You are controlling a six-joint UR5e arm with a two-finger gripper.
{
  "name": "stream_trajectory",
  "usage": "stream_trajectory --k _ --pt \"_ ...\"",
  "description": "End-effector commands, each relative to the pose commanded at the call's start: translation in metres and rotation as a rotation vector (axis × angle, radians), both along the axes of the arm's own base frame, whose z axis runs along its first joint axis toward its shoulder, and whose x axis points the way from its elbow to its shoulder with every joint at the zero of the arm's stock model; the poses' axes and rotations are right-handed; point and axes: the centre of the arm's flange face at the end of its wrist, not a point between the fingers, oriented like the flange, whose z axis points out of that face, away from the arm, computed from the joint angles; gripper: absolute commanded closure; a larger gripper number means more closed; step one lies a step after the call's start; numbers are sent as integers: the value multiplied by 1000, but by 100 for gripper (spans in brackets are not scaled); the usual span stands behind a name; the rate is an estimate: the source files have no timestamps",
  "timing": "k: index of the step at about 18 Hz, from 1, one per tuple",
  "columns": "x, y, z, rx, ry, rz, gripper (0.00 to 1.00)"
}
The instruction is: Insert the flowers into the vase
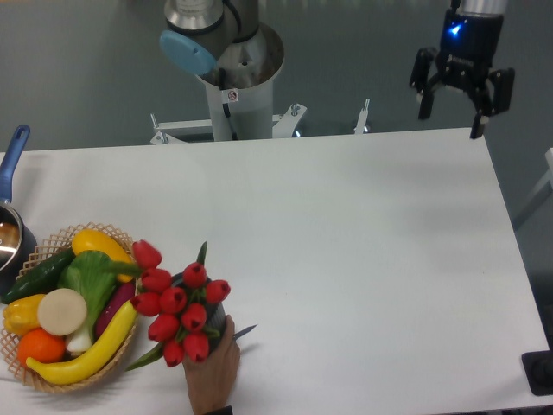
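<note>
**Flowers seated in vase; gripper raised at far right corner**

The black two-finger gripper (452,111) hangs above the far right corner of the white tabletop (363,251), well apart from the task items. Its fingers (424,105) are spread wide and hold nothing. A blue light shows on the wrist above them.

The bunch of red artificial tulips with green leaves (175,303) stands in the small dark grey cylindrical vase (212,314) at the near left of the tabletop. The buds cover most of the vase; only a part of its dark body shows between and beside them. The leftmost buds and leaves overlap the rim of the woven wicker basket (130,346), which holds yellow, green, orange and white toy vegetables (69,311).

A human hand (212,372) reaches in from the near edge and touches the vase base. A blue-handled metal pot (10,216) sits at the left edge.
</note>
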Motion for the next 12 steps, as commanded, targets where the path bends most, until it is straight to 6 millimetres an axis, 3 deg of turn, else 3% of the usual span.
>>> stream_trajectory --k 12 --pt "8 3 4 -50 -26 -21 0"
